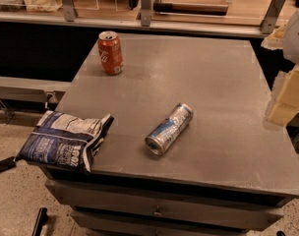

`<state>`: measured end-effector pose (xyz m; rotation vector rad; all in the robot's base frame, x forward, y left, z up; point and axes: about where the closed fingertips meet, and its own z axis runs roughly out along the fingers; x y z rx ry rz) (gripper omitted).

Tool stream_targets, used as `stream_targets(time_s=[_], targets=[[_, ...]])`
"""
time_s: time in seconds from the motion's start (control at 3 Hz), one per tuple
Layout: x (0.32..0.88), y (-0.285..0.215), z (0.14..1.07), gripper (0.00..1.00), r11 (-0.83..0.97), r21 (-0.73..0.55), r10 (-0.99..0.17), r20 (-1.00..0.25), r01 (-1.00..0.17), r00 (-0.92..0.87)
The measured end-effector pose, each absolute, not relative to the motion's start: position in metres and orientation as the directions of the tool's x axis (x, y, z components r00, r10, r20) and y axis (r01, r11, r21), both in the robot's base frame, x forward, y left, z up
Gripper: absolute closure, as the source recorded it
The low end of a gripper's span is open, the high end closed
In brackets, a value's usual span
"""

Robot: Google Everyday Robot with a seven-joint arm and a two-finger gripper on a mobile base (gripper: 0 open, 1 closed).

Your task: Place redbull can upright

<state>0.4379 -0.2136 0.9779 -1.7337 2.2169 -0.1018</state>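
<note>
Crisps come first: a blue-and-white chip bag lies farthest left of the gripper, well apart from it. It slumps over the near-left corner of the table and part of it overhangs the edge. It plays no part in the job and sits clear of any likely approach.

Next, left of the gripper and towards the back edge, 1 orange-red soda can stands upright with its tab on top. It looks stable and needs no handling.

Closer in, to the gripper's left and a little nearer the front edge, the redbull can lies on its side. Its silver end points to the front-left, its blue patches show along the barrel, and nothing touches it. It is lying flat, so the task is not yet done. A round can on its side probably rolls at a nudge, so a grasp across the barrel seems wise.

At the right margin the gripper hangs above the table's right edge, apart from all 3 objects and holding nothing visible. It is spread fully open. Its position suggests the reach leftward has not yet begun.
</note>
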Motion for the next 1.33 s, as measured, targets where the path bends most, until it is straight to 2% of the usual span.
stream_targets(time_s=[0.33,0.67,1.33], targets=[[0.425,-0.176,0.977,0.00,0.057,-0.313,-0.986,-0.169,-0.948,-0.004],[0.409,-0.135,0.972,0.00,-0.176,-0.351,-0.968,-0.110,-0.920,0.227],[0.410,-0.118,0.976,0.00,-0.335,-0.346,-0.923,-0.066,-0.876,0.379]])
